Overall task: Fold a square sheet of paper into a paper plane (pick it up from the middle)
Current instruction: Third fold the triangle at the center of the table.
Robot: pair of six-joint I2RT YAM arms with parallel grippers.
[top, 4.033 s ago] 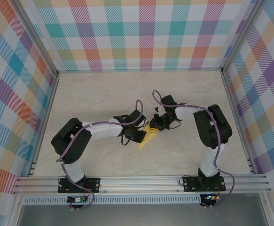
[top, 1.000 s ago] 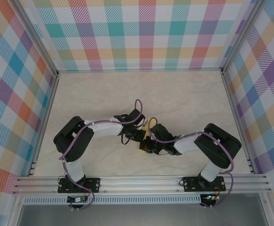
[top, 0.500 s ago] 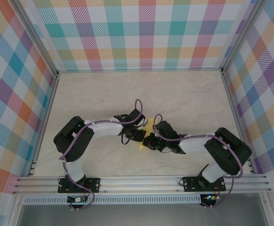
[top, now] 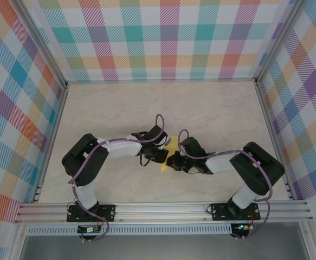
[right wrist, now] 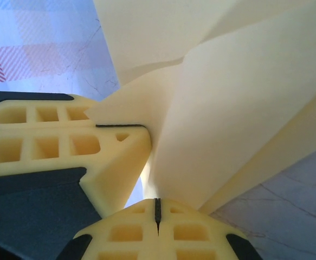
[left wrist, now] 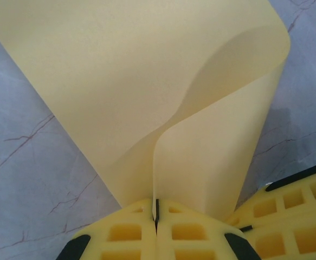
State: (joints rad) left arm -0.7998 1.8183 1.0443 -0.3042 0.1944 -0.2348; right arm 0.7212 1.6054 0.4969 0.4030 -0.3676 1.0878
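The square sheet of paper [top: 163, 167] is bright yellow and partly folded, lying mid-table between the two grippers. In the left wrist view the paper [left wrist: 147, 81] curls up into a loose fold whose thin edge runs into the seam of my left gripper [left wrist: 156, 216], which is shut on it. My left gripper [top: 161, 156] and right gripper [top: 172, 161] nearly touch. The right gripper [right wrist: 158, 211] is shut on the paper [right wrist: 228, 108], with the fold running down into its seam. The left fingers [right wrist: 49, 141] sit just beside it.
The marble-patterned table [top: 147, 108] is walled by checked panels on three sides, with aluminium rails [top: 163, 208] along the near edge. The right fingers [left wrist: 293, 200] crowd the lower right of the left wrist view.
The right gripper has slid down along the paper toward the near edge and the left gripper, and its elbow has swung out to the right and toward the near edge. The left arm has stayed put, still holding the paper.
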